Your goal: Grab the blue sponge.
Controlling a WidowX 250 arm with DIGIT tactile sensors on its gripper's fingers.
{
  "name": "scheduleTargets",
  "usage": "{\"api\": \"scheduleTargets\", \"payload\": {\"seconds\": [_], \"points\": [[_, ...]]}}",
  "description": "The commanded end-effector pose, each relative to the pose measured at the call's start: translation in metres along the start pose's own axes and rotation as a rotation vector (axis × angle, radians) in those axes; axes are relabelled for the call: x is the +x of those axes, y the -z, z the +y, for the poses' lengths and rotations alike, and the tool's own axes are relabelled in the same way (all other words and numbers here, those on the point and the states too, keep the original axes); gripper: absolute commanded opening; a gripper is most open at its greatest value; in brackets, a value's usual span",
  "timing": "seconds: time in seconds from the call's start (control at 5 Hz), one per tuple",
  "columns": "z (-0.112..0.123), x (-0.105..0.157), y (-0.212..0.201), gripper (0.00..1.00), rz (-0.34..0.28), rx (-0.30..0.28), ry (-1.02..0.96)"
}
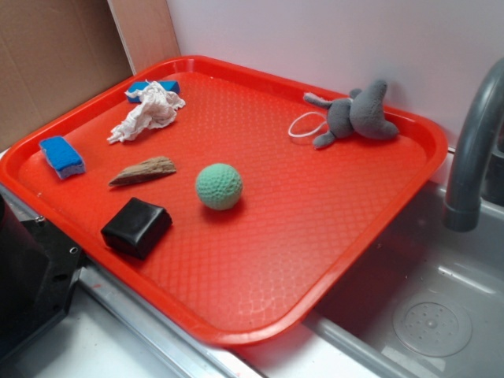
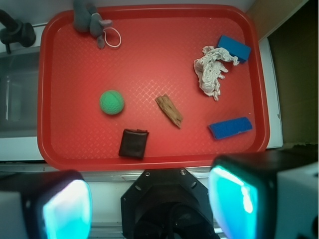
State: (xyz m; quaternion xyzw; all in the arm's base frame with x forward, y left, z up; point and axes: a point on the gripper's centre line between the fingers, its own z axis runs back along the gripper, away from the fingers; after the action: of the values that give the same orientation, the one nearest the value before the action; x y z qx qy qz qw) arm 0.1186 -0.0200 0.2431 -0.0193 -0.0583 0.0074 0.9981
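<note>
Tool [image 2: 149,204] fingers apart, empty, blurred, cut off by frame; blue sponge [image 1: 62,156] near tray [image 1: 331,260] edge.

You get bright, even light in both views. Shadows are soft and short: see the one under the green ball [image 1: 218,186]. The red tray [image 1: 331,236] shows mild sheen, no harsh glare. In the wrist view, the hand's fingers [image 2: 67,206] sit blurred, glowing cyan, nearest the lens.
</note>
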Motion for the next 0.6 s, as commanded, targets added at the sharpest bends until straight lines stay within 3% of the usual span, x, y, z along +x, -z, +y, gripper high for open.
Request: {"api": "scheduleTargets", "payload": {"seconds": [0.0,0.2,0.4], "points": [[0.000,0.000,0.000,1.00,0.000,0.000,0.000],[0.042,0.017,0.051,1.00,-0.008,0.142,-0.235],[0.074,0.027,0.082,1.00,-0.043,0.155,-0.486]]}}
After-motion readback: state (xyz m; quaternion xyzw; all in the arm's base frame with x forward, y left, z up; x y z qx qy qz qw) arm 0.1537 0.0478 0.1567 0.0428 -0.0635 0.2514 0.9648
